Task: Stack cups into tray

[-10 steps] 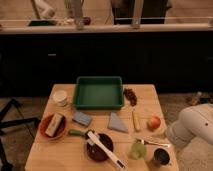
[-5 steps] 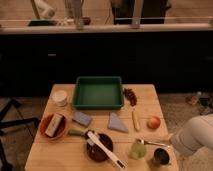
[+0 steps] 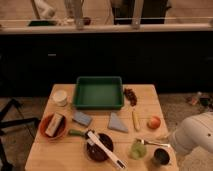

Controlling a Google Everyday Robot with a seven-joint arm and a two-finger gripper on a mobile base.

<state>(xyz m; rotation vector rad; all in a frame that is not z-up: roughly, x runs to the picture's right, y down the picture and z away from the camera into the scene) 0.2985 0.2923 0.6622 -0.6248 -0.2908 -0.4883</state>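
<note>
The dark-green tray sits at the back middle of the wooden table, with nothing inside it. The pale green cup stands near the front right edge. The dark grey cup stands just to its right, at the front right corner. A thin metal utensil lies just behind both cups. A white rounded part of my arm shows at the lower right, beside the table's corner. My gripper itself is in view there.
A dark bowl with utensils is at the front middle. An orange-red bowl and a white cup are on the left. A blue sponge, grey wedge, yellow stick, apple and dark grapes lie around.
My white arm has sunk lower and slightly rightwards at the table's right corner. The cups and the other things have not moved.
</note>
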